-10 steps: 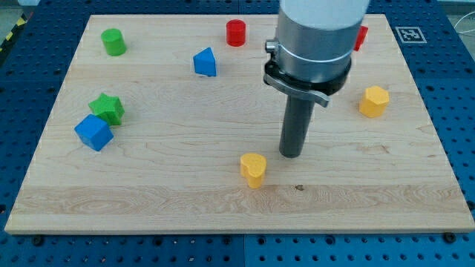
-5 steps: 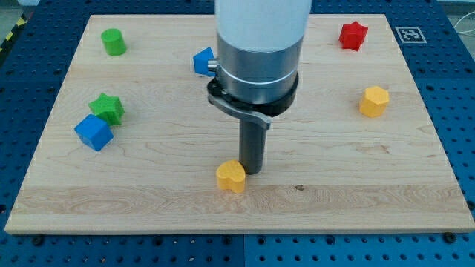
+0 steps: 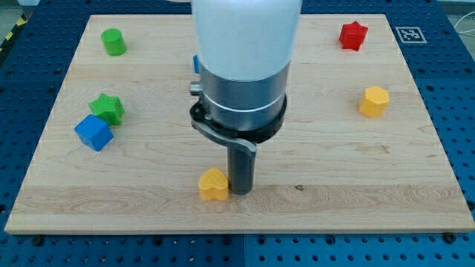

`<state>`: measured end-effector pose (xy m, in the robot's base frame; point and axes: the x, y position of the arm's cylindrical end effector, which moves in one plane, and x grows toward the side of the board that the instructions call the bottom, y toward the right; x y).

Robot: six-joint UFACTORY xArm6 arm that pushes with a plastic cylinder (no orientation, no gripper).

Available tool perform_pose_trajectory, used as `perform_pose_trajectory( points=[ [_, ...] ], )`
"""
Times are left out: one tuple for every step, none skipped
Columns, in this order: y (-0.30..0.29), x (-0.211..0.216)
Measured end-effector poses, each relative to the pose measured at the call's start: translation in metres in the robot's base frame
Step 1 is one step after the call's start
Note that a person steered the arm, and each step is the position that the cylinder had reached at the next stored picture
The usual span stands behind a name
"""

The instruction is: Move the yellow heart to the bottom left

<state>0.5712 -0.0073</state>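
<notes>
The yellow heart (image 3: 214, 185) lies on the wooden board (image 3: 356, 185), left of centre near the view's bottom. My tip (image 3: 240, 190) is down on the board and touches the heart's right side. The arm's wide grey body rises above it and hides the middle of the board's upper part.
A blue cube (image 3: 93, 133) and a green star (image 3: 107, 108) sit at the view's left. A green cylinder (image 3: 113, 42) is at the top left. A blue block (image 3: 195, 64) peeks out behind the arm. A red star (image 3: 353, 35) and a yellow hexagon (image 3: 374, 101) are on the right.
My tip has swept left and slightly down, reached the yellow heart and pushed it left and down. The arm now hides the red cylinder and most of the blue block.
</notes>
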Motion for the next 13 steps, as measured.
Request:
perform_pose_trajectory(
  points=[
    [-0.018,0.0],
    [-0.037,0.001],
    [-0.054,0.002],
    [-0.07,0.003],
    [-0.086,0.006],
    [-0.102,0.011],
    [-0.115,0.015],
    [-0.115,0.019],
    [-0.11,0.033],
    [-0.109,0.047],
    [-0.111,0.047],
    [-0.114,0.039],
    [-0.121,0.03]
  ],
)
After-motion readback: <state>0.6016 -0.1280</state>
